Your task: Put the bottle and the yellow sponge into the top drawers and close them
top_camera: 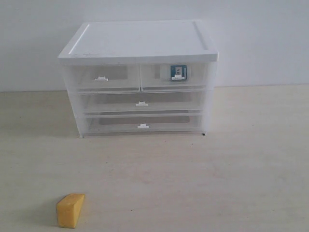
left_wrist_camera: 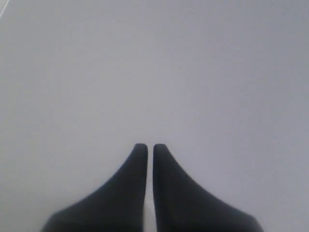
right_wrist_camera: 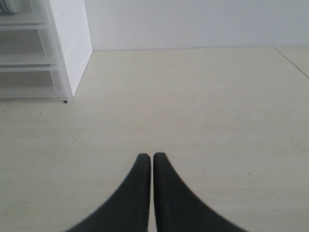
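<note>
The bottle (top_camera: 177,72) shows through the front of the right top drawer (top_camera: 159,76), which is pushed in; only its teal-blue label is plain. The left top drawer (top_camera: 104,77) is pushed in too and looks empty. The yellow sponge (top_camera: 70,210) lies on the table near the front left edge, far from the cabinet. Neither arm appears in the exterior view. My left gripper (left_wrist_camera: 146,147) is shut with nothing in it, facing a blank grey surface. My right gripper (right_wrist_camera: 146,156) is shut and empty above the table, to the right of the cabinet (right_wrist_camera: 72,43).
The white-topped cabinet (top_camera: 140,41) stands at the back of the pale wooden table (top_camera: 217,174), against a white wall. Its two full-width lower drawers (top_camera: 141,104) are pushed in. The table's right edge (right_wrist_camera: 292,60) shows in the right wrist view.
</note>
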Tool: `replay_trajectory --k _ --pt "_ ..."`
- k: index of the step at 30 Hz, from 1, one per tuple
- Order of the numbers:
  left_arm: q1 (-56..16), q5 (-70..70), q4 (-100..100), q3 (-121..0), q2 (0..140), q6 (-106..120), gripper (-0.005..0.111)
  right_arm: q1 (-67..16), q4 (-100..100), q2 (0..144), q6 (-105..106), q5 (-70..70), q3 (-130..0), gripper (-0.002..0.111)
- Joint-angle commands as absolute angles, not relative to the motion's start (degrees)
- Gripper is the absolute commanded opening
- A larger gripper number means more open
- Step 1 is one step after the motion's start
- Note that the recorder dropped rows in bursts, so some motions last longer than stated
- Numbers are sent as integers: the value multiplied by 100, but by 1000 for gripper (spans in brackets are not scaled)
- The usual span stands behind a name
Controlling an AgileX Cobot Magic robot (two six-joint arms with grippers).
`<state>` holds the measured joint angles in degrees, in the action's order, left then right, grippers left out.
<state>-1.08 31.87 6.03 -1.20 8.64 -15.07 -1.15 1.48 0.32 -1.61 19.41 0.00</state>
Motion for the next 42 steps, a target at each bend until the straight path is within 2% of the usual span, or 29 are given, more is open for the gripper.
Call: replay_trajectory --k 1,9,17,33,42 --pt "-95 3494 247 -588 1916 -1566 5 -134 205 0 -139 1934 0 0" --pt "-95 3736 -947 -1812 4333 -1998 4 -134 205 0 -139 1934 0 0" --pt "-403 4350 -1083 -2151 6174 -1790 4 -134 205 0 -139 1934 0 0" --pt "-2282 5055 1102 -2540 8120 291 4 -134 205 0 -139 1934 0 0" --pt "-2934 5683 1811 -2956 9194 543 4 -134 205 0 -139 1934 0 0"
